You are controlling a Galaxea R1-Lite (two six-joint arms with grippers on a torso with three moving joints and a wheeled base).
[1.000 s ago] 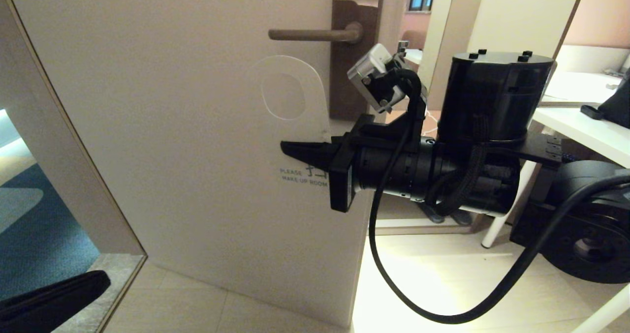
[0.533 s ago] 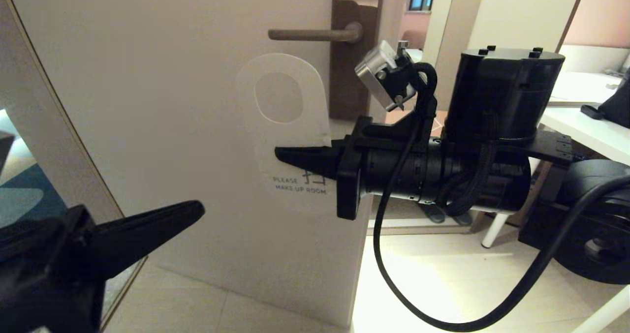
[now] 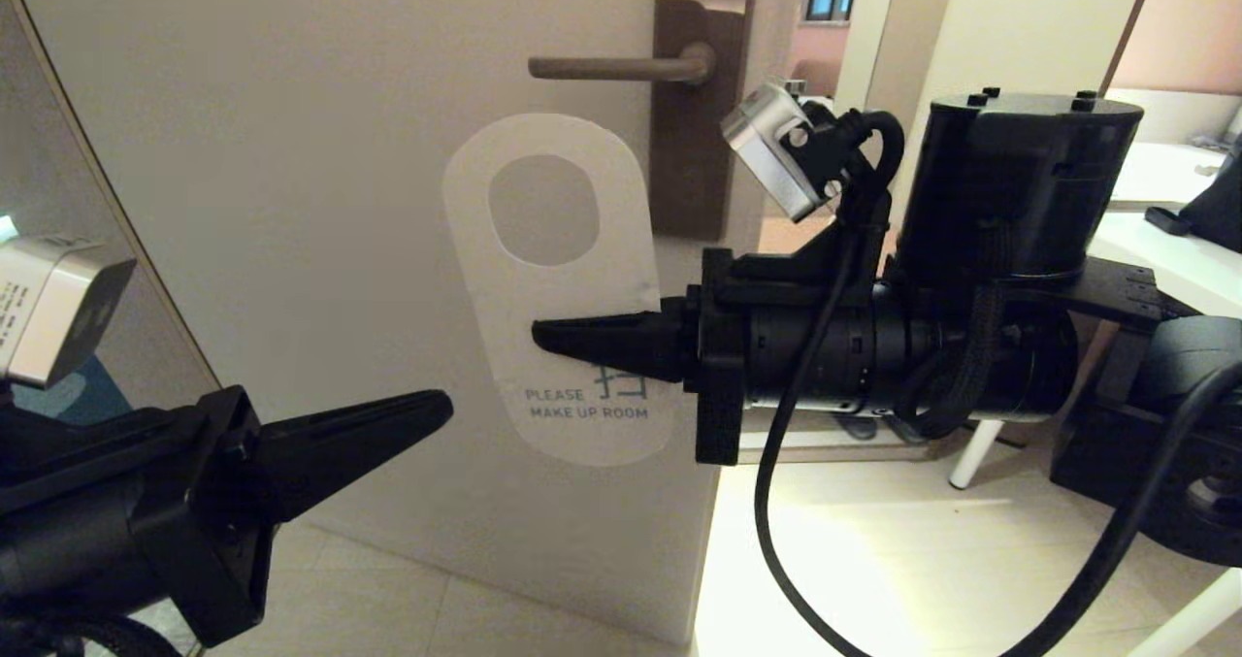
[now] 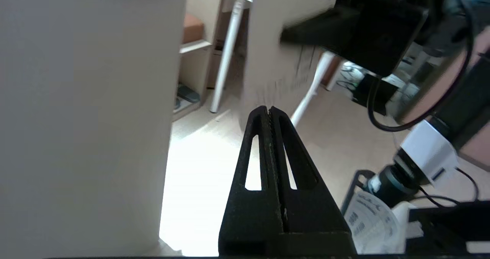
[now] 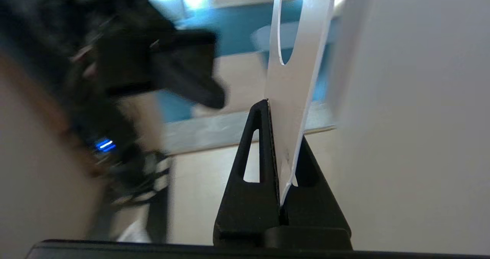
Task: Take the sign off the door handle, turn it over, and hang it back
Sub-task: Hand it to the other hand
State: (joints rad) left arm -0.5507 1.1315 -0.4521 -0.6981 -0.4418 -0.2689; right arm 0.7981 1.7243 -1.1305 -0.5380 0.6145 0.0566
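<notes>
The sign point(image 3: 572, 298) is off the door handle point(image 3: 621, 67) and hangs in the air below it, its white "Please make up room" side facing me, large hole at the top. My right gripper point(image 3: 539, 334) is shut on the sign's right edge near the middle; in the right wrist view the thin white sign point(image 5: 294, 98) stands clamped between the black fingers point(image 5: 252, 167). My left gripper point(image 3: 441, 407) is shut and holds nothing, pointing at the sign from the lower left, a short way off its left edge. In the left wrist view the left gripper point(image 4: 268, 109) has its jaws pressed together.
The pale door point(image 3: 291, 201) stands just behind the sign, with the bronze backplate point(image 3: 699, 104) at its edge. A white table point(image 3: 1155, 249) stands at the right. Blue carpet point(image 5: 237, 41) lies beyond the door frame at the left.
The right gripper has drawn the sign down and away from the door, toward me. The left arm has moved in from the lower left corner and now points at the sign.
</notes>
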